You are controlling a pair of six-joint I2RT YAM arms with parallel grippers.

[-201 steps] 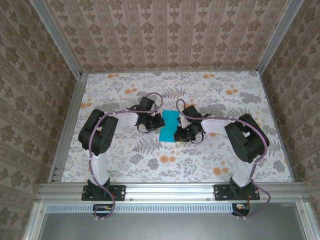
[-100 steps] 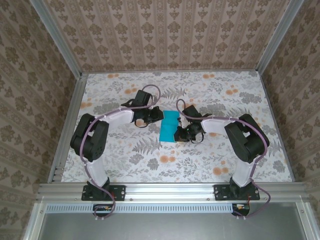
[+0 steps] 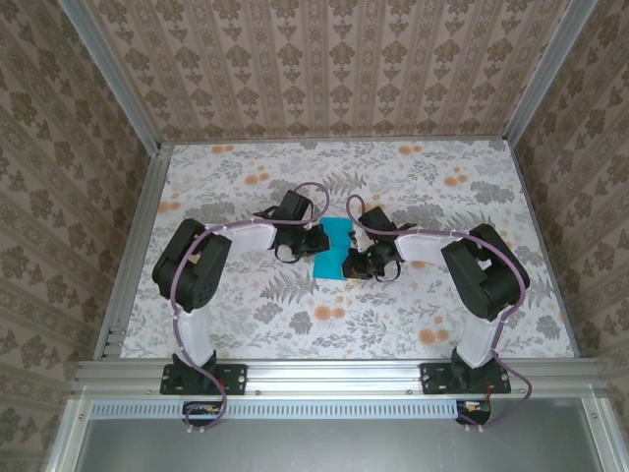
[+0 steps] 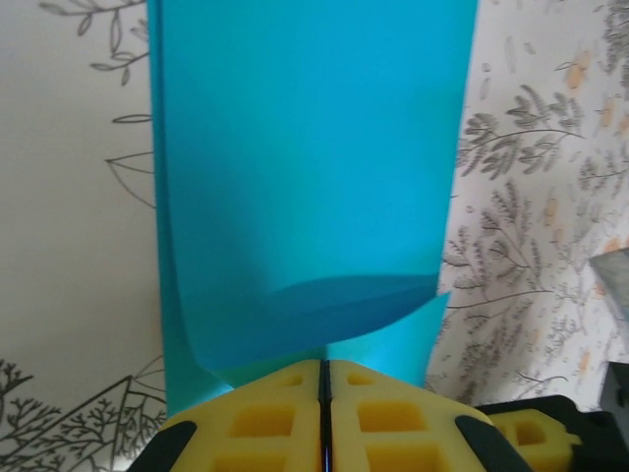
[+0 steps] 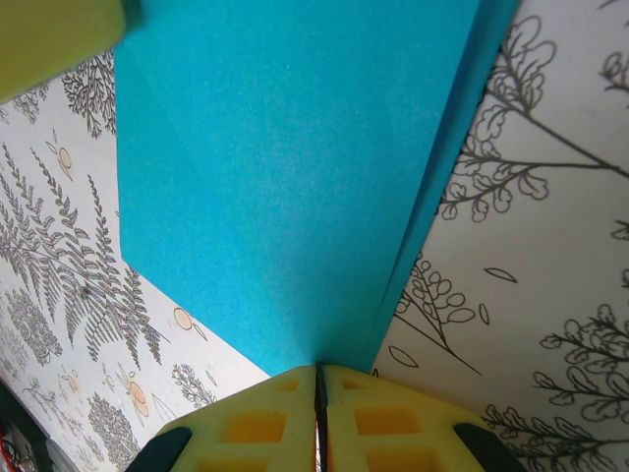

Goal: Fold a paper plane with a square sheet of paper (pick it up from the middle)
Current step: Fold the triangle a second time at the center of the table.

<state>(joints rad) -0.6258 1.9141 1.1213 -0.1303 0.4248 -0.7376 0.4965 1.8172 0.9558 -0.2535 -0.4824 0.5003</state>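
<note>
The teal square sheet of paper (image 3: 333,246) lies part folded in the middle of the table, between both grippers, and no paper plane shape shows. My left gripper (image 3: 314,242) is shut, its yellow fingertips (image 4: 285,393) against the sheet's (image 4: 305,147) curled near edge, which lifts over them. On the other side, my right gripper (image 3: 355,260) is shut with the folded layers of the sheet (image 5: 295,167) running into the seam between its fingertips (image 5: 378,393). A yellow finger of the left gripper (image 5: 49,29) shows at the sheet's far corner in the right wrist view.
The table (image 3: 246,315) has a floral cover, and patterned walls with aluminium posts (image 3: 138,211) close it in on three sides. Both arm bases (image 3: 201,377) sit on the near rail. Bare tabletop lies in front of and behind the sheet.
The left gripper moved a little beside the sheet's left edge. The sheet now looks more bunched. The right gripper stayed put.
</note>
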